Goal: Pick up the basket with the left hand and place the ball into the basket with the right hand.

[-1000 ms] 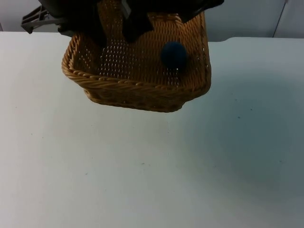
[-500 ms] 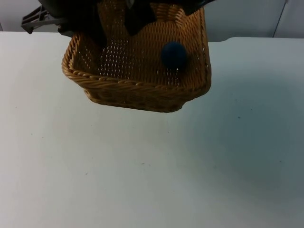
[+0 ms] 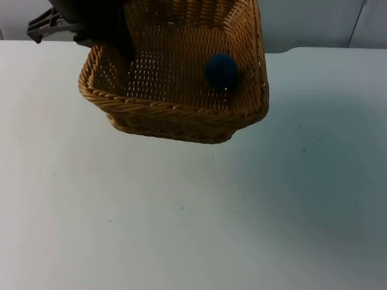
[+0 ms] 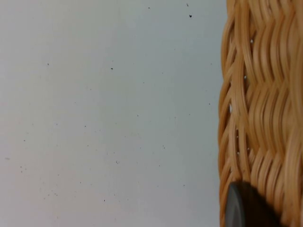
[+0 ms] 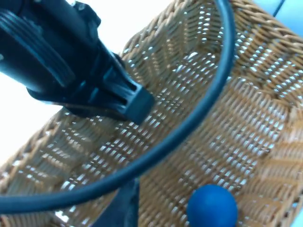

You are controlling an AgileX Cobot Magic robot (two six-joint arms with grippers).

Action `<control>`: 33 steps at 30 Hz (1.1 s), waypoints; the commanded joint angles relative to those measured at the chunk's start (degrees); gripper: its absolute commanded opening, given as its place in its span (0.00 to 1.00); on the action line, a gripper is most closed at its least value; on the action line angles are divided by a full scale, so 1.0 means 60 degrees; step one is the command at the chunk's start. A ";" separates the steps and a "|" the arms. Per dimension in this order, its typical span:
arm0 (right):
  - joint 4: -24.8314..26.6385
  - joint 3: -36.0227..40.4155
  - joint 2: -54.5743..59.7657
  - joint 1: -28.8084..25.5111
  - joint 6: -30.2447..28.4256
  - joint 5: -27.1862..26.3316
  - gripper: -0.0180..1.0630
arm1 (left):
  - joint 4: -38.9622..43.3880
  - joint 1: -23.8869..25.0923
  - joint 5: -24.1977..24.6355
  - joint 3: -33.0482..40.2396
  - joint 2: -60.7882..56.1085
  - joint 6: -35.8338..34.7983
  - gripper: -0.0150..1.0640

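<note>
A woven tan basket (image 3: 175,112) hangs tilted above the white table at the back left. My left gripper (image 3: 107,33) is shut on its left rim; one black fingertip (image 4: 246,208) presses against the wicker wall (image 4: 260,104). A dark blue ball (image 3: 221,69) lies inside the basket toward its right wall. My right gripper (image 5: 124,208) hovers above the basket's interior (image 5: 227,118), apart from the ball (image 5: 212,206) lying below it.
The white table (image 3: 193,211) stretches in front of and to the right of the basket. A grey partition wall (image 3: 314,24) closes the back. The left arm's black body (image 5: 71,71) reaches over the basket's rim.
The right arm has drawn back out past the upper edge of the top view. The basket and the ball in it have stayed where they were.
</note>
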 commanded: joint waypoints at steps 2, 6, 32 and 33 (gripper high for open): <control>-0.0681 -0.0034 -0.0087 0.0001 0.0342 0.0136 0.98 | -0.0240 -0.0004 0.0010 -0.0029 -0.0160 -0.0039 0.01; -0.0935 -0.0034 -0.0314 -0.0773 0.0728 0.0172 0.98 | -0.0240 -0.0004 0.0038 -0.0029 -0.0160 -0.0039 0.01; 0.0688 0.0240 -0.1199 -0.5519 -0.0164 -0.0815 0.98 | -0.0168 -0.0004 0.0071 -0.0029 -0.0160 0.0089 0.01; 0.0688 0.0368 -0.1238 -0.5519 -0.0102 -0.1010 0.98 | -0.0168 -0.0004 0.0114 -0.0029 -0.0160 0.0089 0.01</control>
